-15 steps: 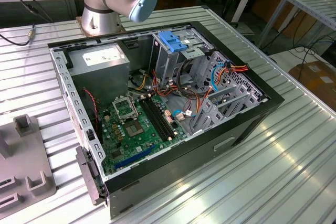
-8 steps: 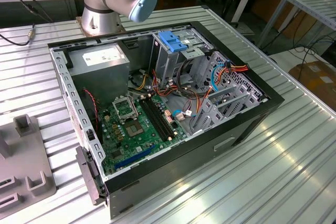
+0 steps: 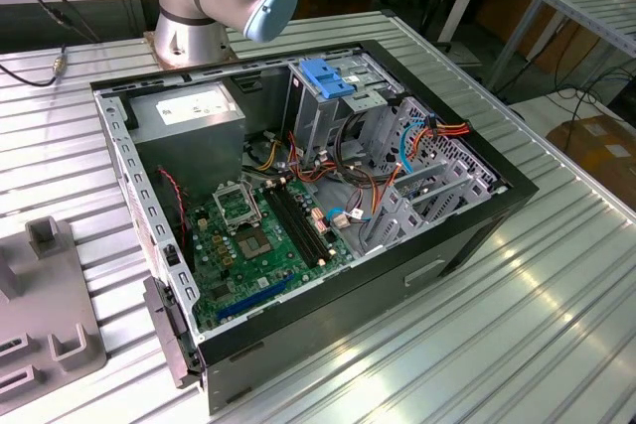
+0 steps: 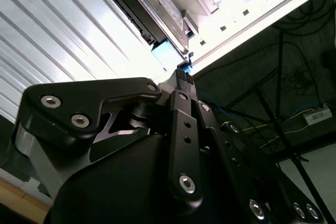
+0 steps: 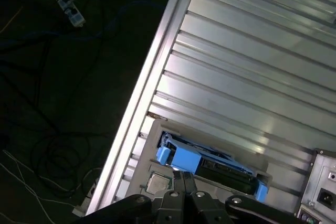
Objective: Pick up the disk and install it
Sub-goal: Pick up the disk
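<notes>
Disk (image 5: 220, 169) w/ blue rails lies on ribbed table (image 5: 252, 77); gripper (image 5: 184, 178) well above it, fingers together, holding nothing.

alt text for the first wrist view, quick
A disk with blue rails lies in a grey holder near the edge of a ribbed metal table, the gripper well above it. Beyond the edge, cables trail over a dark floor.
</notes>
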Tool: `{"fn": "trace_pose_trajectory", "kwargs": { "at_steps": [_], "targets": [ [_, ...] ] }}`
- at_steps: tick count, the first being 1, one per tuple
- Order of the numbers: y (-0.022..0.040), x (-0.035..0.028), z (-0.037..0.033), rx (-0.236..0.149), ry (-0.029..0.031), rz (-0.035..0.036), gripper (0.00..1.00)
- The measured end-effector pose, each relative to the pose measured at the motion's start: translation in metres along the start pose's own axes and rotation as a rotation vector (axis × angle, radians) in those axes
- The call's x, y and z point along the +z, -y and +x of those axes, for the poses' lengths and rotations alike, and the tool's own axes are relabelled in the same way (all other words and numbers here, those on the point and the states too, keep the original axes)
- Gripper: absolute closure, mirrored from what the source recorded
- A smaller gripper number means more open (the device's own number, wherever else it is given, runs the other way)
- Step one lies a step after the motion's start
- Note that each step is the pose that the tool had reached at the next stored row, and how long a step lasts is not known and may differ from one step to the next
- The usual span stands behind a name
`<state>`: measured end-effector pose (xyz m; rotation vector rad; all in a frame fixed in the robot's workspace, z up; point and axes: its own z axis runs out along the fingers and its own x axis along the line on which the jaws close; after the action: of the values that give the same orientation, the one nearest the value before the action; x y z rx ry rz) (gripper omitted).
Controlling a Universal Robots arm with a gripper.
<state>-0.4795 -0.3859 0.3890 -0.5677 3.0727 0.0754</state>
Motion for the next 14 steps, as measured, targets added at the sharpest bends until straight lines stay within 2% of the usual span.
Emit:
{"fn": "trace_pose_trajectory", "kwargs": {
  "at_steps": [14],
  "targets": [
    [0.0000, 0.0000, 0.0000, -0.081, -0.0036, -0.0020, 0.90]
  ]
}}
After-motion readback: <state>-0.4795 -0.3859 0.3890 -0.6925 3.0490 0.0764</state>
